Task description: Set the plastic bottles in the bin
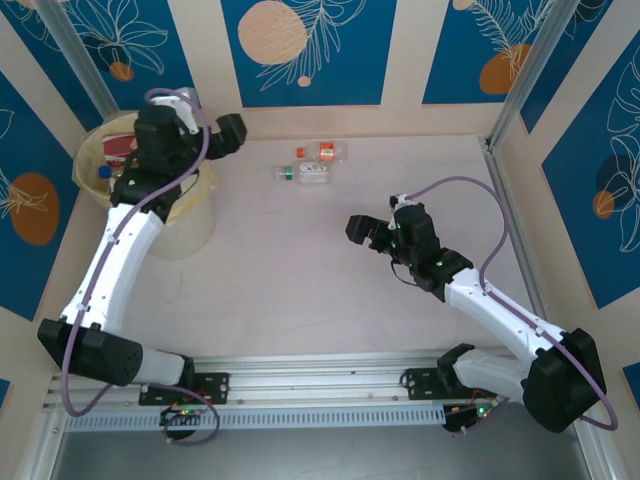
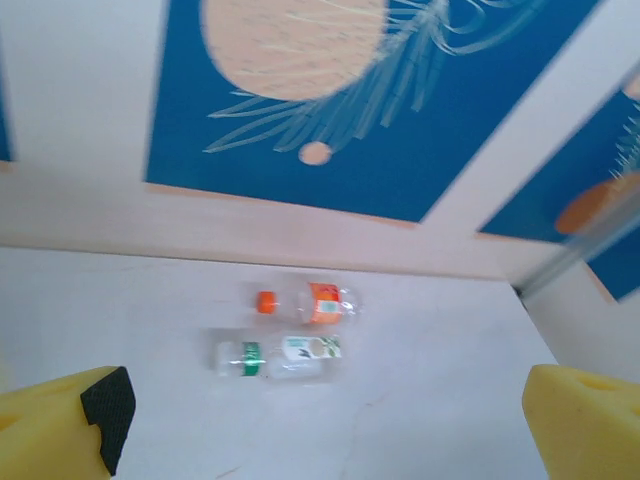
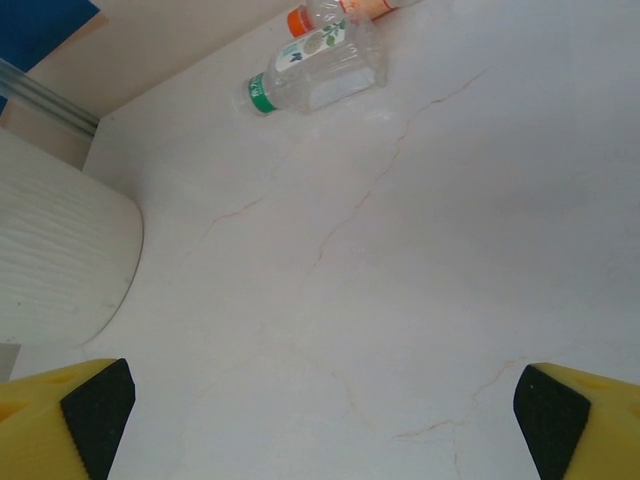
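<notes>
Bin (image 1: 188,228) stands on the tabletop (image 1: 330,290), upper left of the top view. A red-and-white pack (image 1: 118,148) shows inside.

Left pincer (image 1: 228,133) is at the bin's right rim, fingers spread wide, nothing between them.

Two bottles lie on their sides at upper centre, just beside each other. The orange bottle (image 1: 322,152) is higher in the frame, the green bottle (image 1: 302,173) lower.

Right pincer (image 1: 362,228) is right of centre, spread and empty, well apart from both bottles.

Left wrist view: left pincer (image 2: 330,420) low in the frame, the orange bottle (image 2: 310,302) and green bottle (image 2: 280,355) at mid-frame.

Right wrist view: green bottle (image 3: 315,72) at top, bin (image 3: 60,250) at left edge.
</notes>
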Robot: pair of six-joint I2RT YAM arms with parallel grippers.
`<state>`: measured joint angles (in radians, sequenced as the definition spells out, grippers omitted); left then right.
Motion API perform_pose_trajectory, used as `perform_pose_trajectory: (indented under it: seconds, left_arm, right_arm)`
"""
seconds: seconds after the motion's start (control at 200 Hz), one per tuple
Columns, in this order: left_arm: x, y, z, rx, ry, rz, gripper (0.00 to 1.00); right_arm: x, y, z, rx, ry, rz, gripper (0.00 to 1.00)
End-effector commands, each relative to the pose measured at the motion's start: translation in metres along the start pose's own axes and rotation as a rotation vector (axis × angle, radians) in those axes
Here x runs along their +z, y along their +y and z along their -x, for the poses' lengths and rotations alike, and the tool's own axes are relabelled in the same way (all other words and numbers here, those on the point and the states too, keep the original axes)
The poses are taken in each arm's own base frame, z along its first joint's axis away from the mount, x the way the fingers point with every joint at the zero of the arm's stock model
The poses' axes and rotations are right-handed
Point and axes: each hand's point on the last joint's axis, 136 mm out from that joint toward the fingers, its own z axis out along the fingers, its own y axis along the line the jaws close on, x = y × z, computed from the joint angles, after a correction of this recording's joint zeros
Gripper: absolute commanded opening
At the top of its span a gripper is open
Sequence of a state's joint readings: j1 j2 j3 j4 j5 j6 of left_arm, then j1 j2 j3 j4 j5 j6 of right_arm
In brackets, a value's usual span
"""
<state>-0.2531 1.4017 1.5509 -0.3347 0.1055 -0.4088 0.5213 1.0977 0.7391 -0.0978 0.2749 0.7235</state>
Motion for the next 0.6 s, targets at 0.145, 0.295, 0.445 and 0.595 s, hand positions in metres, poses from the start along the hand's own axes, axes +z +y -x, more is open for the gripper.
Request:
perform_pose_trajectory:
  seconds: [0.145, 0.295, 0.445, 0.595]
  left_arm:
    - [0.045, -0.055, -0.053, 0.153, 0.141, -0.203, 1.0]
    - [0.078, -0.061, -0.089, 0.214, 0.228, -0.235, 1.0]
    - [0.112, -0.051, -0.114, 0.296, 0.29, -0.224, 1.0]
    - [0.14, -0.046, -0.134, 0.413, 0.321, -0.254, 1.0]
  right_arm:
    - [-0.006, -0.013, 0.005, 0.075, -0.023, -0.06, 1.0]
    - [-0.006, -0.017, 0.006, 0.101, -0.019, -0.072, 0.99]
    - [-0.01, -0.016, 0.007, 0.109, -0.014, -0.077, 1.0]
    - [-0.019, -0.02, 0.008, 0.114, -0.036, -0.088, 1.0]
